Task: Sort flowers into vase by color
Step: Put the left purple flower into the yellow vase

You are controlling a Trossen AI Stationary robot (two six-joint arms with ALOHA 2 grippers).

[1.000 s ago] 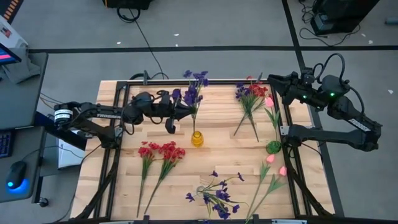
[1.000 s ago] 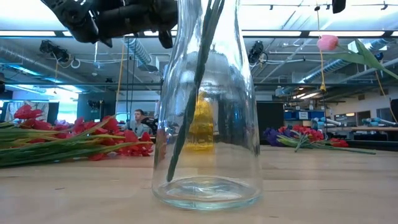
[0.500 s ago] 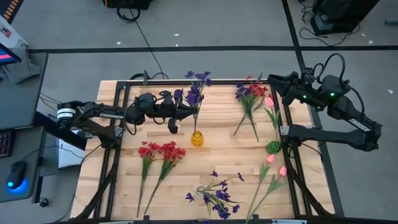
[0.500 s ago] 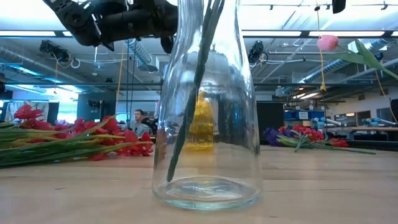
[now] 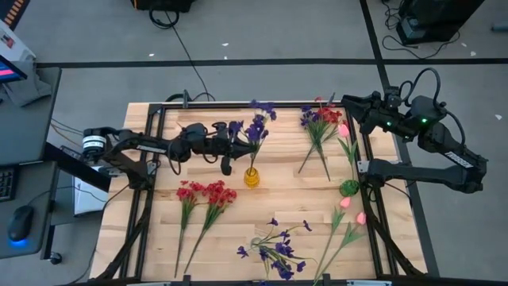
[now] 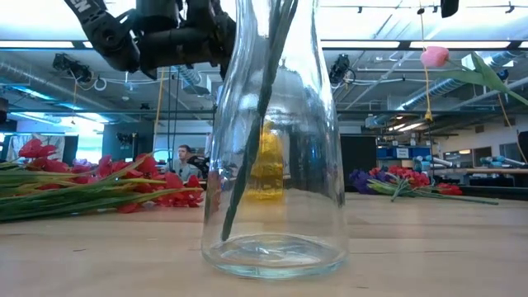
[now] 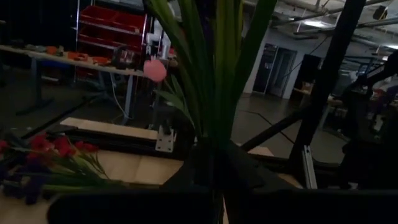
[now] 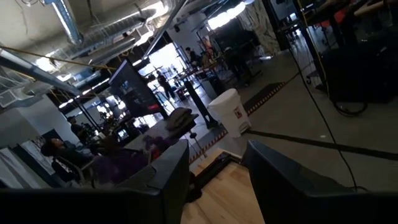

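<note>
Holding a purple sprig (image 5: 255,131) by its green stems, my left hand (image 5: 232,141) is clamped narrow on it at upper centre of the high view, just left of the small yellow vase (image 5: 252,177). The purple blooms reach up and right from my fingers, above the vase. In my left wrist view the stems (image 7: 214,74) rise straight out from between my dark fingers.

In the low view a clear glass vase (image 6: 275,165) fills the middle, green stems (image 6: 262,107) standing inside, the yellow one showing through it.

More flowers lie flat on the counter (image 5: 286,206): a red bunch (image 5: 205,193) lower left, loose purple sprigs (image 5: 274,248) bottom centre, a mixed red and purple bunch (image 5: 317,119) upper right, and pink buds (image 5: 349,208) along the right edge beside a green ball (image 5: 350,187).

My right hand (image 5: 349,103) waits at the counter's upper right corner, fingers (image 8: 165,180) half apart, gripping nothing.
</note>
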